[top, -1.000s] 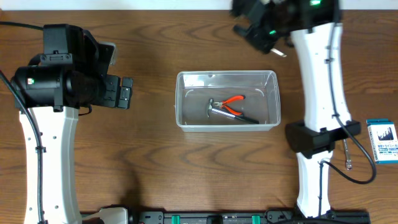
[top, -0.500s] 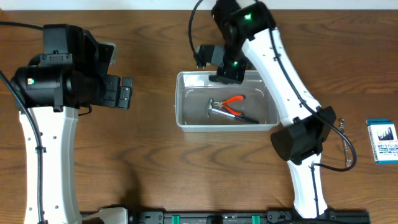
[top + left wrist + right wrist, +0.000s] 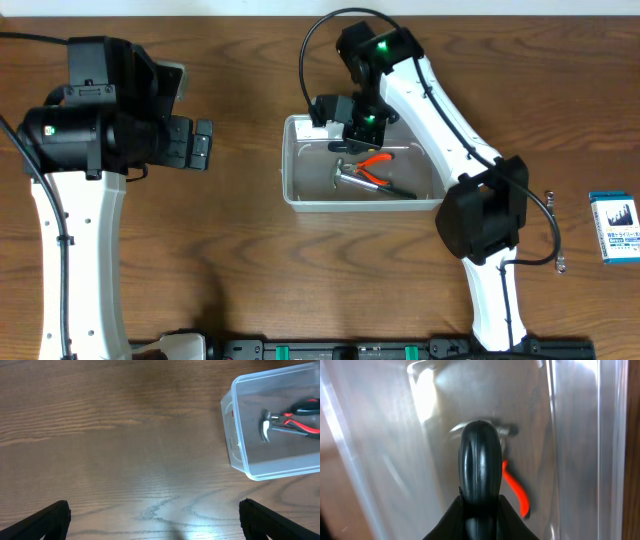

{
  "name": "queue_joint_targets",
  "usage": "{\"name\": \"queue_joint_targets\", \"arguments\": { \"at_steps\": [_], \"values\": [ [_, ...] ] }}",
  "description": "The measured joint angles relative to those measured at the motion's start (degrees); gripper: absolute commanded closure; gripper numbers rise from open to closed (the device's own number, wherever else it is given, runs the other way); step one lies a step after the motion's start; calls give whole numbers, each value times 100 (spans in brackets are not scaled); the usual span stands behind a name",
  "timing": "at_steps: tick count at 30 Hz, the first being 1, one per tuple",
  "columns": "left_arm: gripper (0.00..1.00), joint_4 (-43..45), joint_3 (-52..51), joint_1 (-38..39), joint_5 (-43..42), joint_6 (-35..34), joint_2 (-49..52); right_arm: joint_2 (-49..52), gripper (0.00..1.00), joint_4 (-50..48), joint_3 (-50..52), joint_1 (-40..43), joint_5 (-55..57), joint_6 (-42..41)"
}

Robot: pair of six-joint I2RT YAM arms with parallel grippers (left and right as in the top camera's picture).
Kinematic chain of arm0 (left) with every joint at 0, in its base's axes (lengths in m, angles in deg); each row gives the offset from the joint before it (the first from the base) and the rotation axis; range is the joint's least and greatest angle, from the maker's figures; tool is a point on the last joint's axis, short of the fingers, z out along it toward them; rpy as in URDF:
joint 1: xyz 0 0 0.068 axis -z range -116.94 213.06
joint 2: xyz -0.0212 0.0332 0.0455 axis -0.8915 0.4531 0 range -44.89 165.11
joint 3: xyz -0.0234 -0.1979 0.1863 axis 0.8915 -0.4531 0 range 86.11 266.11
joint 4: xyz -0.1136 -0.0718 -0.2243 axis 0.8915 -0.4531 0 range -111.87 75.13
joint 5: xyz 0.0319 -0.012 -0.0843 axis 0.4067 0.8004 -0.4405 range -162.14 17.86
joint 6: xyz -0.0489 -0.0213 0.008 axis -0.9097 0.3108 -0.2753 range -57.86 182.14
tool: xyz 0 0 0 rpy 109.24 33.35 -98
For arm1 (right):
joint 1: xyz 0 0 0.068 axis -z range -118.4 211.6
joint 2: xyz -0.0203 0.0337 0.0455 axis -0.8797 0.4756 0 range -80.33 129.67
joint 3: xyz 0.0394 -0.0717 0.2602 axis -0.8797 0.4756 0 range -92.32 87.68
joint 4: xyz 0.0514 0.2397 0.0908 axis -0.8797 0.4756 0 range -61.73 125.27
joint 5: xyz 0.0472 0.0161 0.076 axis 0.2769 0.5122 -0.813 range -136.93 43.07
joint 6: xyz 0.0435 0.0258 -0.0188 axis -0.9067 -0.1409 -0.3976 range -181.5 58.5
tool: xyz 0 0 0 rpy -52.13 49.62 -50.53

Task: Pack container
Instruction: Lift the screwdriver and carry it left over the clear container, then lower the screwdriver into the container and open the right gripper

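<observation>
Though both arms are in view, only the right one is over the container (image 3: 290,165), a clear plastic bin with rounded corners that stands near the middle of the table (image 3: 250,265). Inside it lie a hammer (image 3: 345,176) with a metal head and a pair of pliers (image 3: 377,162) with red handles. They lie close together on the bin's floor, the pliers towards the far side.

The right pincer (image 3: 347,125) is near the middle of the bin's far side, just over the rim. In the right wrist view this pincer (image 3: 480,510) is closed tight around a black handle (image 3: 480,462) with a rounded end. The handle is held over the container (image 3: 370,440), with the clear walls rising on either side. Beyond the handle's end show one red grip of the pliers (image 3: 516,489) and a blurred glimpse of metal. Whether the handle touches the bin's floor cannot be told.

The left pincer (image 3: 200,147) hangs over bare wood well to the left of the bin. In the left wrist view this pincer (image 3: 157,517) is spread wide, its two fingers (image 3: 47,517) at the lower corners with nothing between them. That view shows the container (image 3: 234,435) at the upper right, with the hammer (image 3: 267,430) and pliers (image 3: 300,421) inside, apart from the pincer.

A small blue-and-white box (image 3: 612,228) lies at the table's right edge, far from the bin.
</observation>
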Motion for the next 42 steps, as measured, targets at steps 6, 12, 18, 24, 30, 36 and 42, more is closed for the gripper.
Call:
{"name": "queue_joint_targets", "arguments": {
  "at_steps": [6, 12, 18, 24, 30, 36, 42],
  "values": [
    [2, 2, 0, 0, 2, 0, 0, 0, 99, -758, 588, 0, -33, 42],
    [2, 2, 0, 0, 0, 0, 0, 0, 98, -1279, 977, 0, -35, 44],
    [2, 0, 0, 0, 2, -2, 0, 0, 98, -1779, 1322, 0, -39, 50],
    [2, 0, 0, 0, 0, 0, 0, 0, 97, -2256, 1735, 0, -48, 61],
    [2, 0, 0, 0, 0, 0, 0, 0, 87, -2433, 1899, 0, -50, 59],
    [2, 0, 0, 0, 0, 0, 0, 0, 71, -2522, 1902, 0, -48, 22],
    [2, 0, 0, 0, 0, 0, 0, 0, 57, -2603, 1904, 0, -52, -98]
  ]
}}
